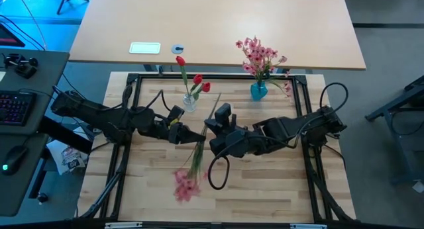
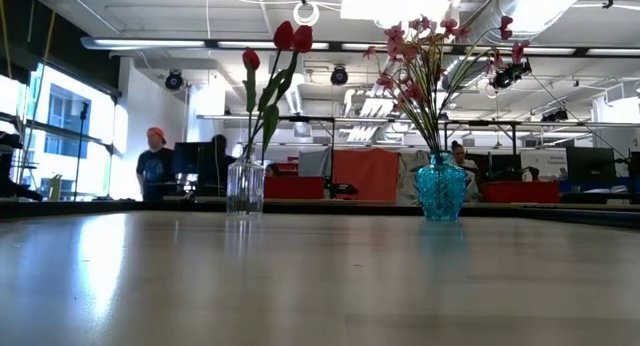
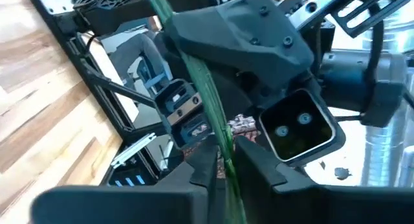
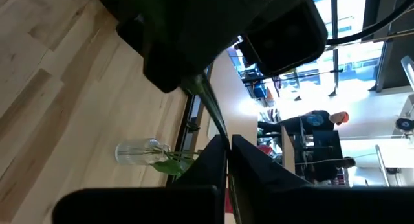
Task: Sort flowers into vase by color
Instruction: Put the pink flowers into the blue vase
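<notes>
Both end effectors, left [image 1: 199, 135] and right [image 1: 211, 128], are clenched on the thin green stem of a pink-blossomed spray [image 1: 192, 164] mid-worktop [image 1: 265, 183] (blossoms hanging toward the front edge).

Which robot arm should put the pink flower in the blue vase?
Probably the right. Both the left gripper and right gripper pinch the pink flower stem, but the blue vase stands on the right arm's side.

No text, label, brand, number or sign can be read in any of the views.
</notes>
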